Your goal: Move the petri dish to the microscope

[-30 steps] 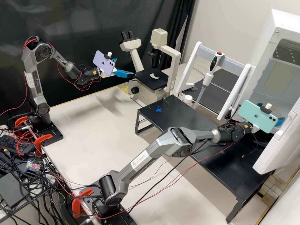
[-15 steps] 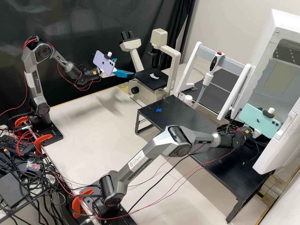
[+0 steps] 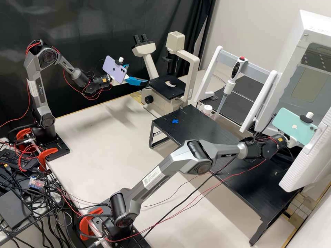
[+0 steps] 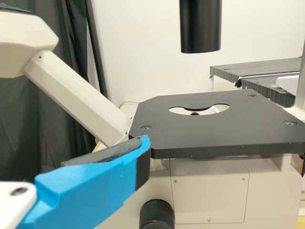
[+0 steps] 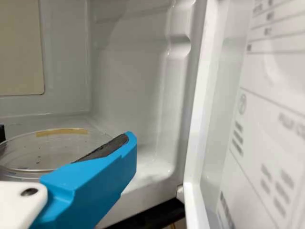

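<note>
In high view, the left white-and-blue gripper (image 3: 138,74) is spread near the cream microscope (image 3: 196,65); the right white gripper (image 3: 293,142) is at the white boxy cabinet (image 3: 319,29). In right wrist view, the clear round petri dish (image 5: 47,151) is inside; its holding I cannot tell.

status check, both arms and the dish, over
Left gripper open near microscope; right gripper at petri dish inside white chamber, grip unclear; open door close alongside.

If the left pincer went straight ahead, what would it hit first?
Probably the microscope's black stage, which lies ahead of the left pincer. Depth is hard to judge, so it might meet the slanted eyepiece column instead.
</note>
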Motion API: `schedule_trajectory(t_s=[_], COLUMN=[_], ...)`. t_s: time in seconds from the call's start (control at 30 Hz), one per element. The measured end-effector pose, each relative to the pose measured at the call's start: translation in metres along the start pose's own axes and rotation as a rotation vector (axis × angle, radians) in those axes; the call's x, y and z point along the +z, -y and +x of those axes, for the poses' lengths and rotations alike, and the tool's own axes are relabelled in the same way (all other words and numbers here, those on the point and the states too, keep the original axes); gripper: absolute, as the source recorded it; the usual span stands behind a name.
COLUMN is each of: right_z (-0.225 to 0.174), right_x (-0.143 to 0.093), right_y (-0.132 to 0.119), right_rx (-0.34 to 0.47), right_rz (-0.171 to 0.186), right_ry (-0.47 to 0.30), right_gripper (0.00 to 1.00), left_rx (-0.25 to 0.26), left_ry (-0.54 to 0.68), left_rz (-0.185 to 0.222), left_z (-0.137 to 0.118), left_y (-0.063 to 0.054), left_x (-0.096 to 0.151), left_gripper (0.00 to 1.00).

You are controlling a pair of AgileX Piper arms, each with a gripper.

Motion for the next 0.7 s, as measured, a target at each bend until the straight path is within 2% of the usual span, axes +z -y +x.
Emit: schedule_trajectory(t_s=[0.2, 0.4, 0.53, 0.7], right_z=[0.004, -0.006, -0.027, -0.058], right_x=[-0.007, 0.002, 0.0, -0.004], right_y=[0.006, 0.019, 0.02, 0.012], right_rx=[-0.007, -0.063, -0.087, -0.064], right_rz=[-0.001, 0.01, 0.031, 0.011], right_ry=[0.003, 0.046, 0.039, 0.017], right_gripper=[0.0, 0.0, 0.0, 0.0], left_rx=[0.0, 0.0, 0.0, 0.0], left_ry=[0.0, 0.0, 0.0, 0.0], left_rz=[0.0, 0.0, 0.0, 0.0], left_z=[0.0, 0.0, 0.0, 0.0], left_y=[0.0, 0.0, 0.0, 0.0], left_x=[0.0, 0.0, 0.0, 0.0], left_gripper=[1.0, 1.0, 1.0, 1.0])
